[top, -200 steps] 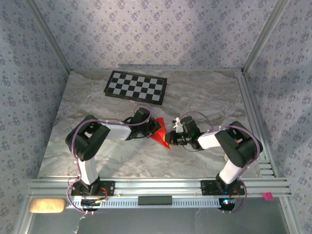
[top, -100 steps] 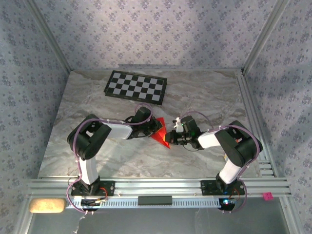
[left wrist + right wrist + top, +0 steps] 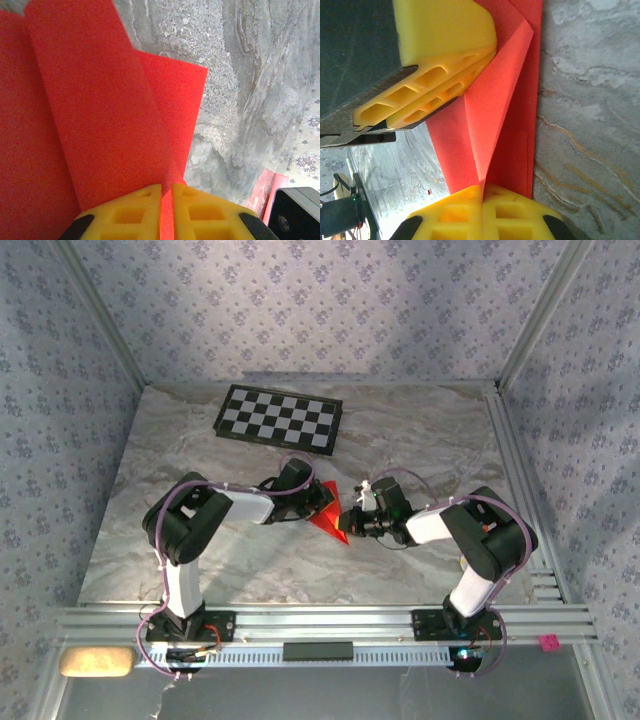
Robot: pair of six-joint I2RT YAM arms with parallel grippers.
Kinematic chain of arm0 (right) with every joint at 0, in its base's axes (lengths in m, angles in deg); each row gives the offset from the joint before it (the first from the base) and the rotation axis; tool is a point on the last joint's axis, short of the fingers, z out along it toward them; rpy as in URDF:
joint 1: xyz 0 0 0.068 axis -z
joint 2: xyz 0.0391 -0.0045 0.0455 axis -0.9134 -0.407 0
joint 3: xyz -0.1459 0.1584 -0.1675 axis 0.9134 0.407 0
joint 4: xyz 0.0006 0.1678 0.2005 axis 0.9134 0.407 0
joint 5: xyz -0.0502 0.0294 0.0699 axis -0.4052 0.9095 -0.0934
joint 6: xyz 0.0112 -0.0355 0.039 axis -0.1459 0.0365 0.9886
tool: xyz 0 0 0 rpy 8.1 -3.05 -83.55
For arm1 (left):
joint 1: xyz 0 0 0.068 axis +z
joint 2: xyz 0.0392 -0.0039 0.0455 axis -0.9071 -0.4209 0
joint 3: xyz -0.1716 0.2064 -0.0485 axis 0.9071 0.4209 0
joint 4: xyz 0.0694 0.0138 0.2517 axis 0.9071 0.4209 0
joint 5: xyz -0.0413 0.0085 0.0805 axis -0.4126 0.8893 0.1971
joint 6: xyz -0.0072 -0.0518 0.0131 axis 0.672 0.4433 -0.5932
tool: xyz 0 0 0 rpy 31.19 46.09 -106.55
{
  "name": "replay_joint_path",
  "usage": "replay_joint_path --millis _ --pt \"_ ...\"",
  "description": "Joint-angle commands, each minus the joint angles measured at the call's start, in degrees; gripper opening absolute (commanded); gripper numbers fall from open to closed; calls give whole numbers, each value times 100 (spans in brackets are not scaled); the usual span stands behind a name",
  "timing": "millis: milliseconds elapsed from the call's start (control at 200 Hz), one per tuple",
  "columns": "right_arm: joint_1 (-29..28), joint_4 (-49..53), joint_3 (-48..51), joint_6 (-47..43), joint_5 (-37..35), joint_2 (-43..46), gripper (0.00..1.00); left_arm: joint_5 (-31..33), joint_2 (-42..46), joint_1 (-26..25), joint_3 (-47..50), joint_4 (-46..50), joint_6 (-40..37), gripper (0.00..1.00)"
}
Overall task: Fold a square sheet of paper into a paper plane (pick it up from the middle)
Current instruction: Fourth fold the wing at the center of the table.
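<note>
**Pinching a creased red sheet with the right fingers**

The thin, bright red sheet of paper (image 3: 328,517), creased into overlapping flaps with a pointed end, sits between the two arms near the middle of the grey marble-patterned surface (image 3: 420,440). The yellow left fingers (image 3: 142,196) are slightly apart on a fold of the sheet, with a sliver of red showing between them. The yellow right fingers (image 3: 465,200) are clamped on the opposite edge, where a crease runs up from them. The right wrist view shows the left fingers just beyond, touching the paper. The sheet seems partly raised off the surface, though overhead it is too small to be sure. A black-and-white checkerboard (image 3: 279,418) lies flat farther back, close behind the left arm.
</note>
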Motion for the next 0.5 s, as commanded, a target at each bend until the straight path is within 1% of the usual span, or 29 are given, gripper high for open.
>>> replay_joint_path --millis 0,280,495 --pt "129 783 99 26 -381 -226 0 -26 -119 -44 -116 71 -130 15" --pt "140 862 69 6 -344 -173 0 -36 -171 -48 -130 156 -154 14" --pt "140 1165 -52 -82 -111 96 8 -29 -207 -43 -112 219 -161 14"
